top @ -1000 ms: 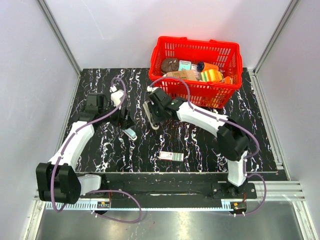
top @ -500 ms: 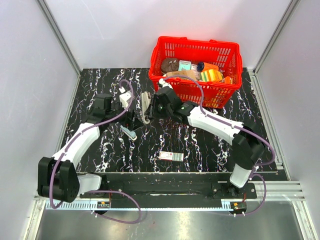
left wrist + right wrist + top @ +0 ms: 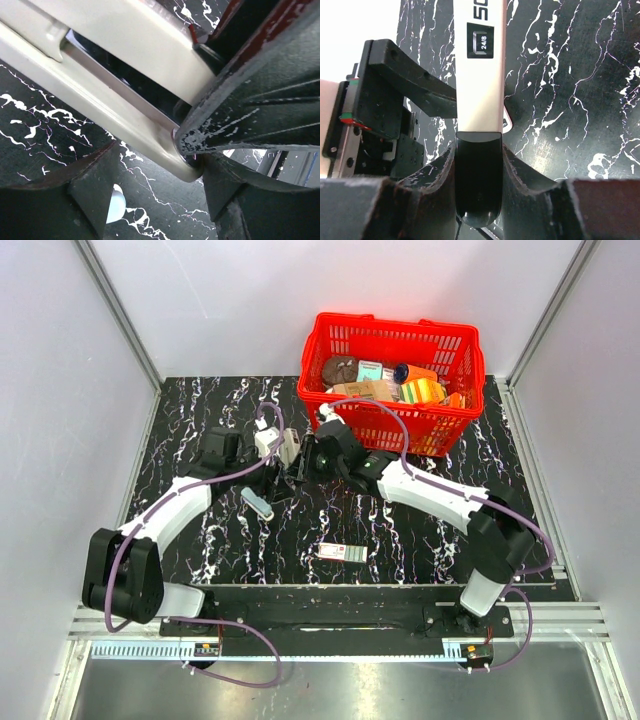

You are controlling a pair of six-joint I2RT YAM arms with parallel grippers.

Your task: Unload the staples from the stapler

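The cream stapler [image 3: 288, 449] with a black front end is held above the table in the middle. My right gripper [image 3: 304, 462] is shut on its black end [image 3: 477, 180], with the cream body [image 3: 479, 75] pointing away, marked 24/8. My left gripper [image 3: 272, 466] is open with its jaws on either side of the stapler's front tip [image 3: 165, 155]. One finger [image 3: 250, 110] touches the tip; the other finger [image 3: 85, 185] stands apart from it. In the left wrist view [image 3: 160, 185] the stapler shows a dark gap between its cream top and base. No staples show.
A small pale blue-grey piece [image 3: 258, 505] lies on the black marbled table under the left gripper. A small flat box [image 3: 343, 553] lies near the front edge. A red basket [image 3: 440, 430] with several items stands at the back right.
My right gripper has turned the stapler a little. My left arm has swung right, and its jaws now sit round the stapler's tip.
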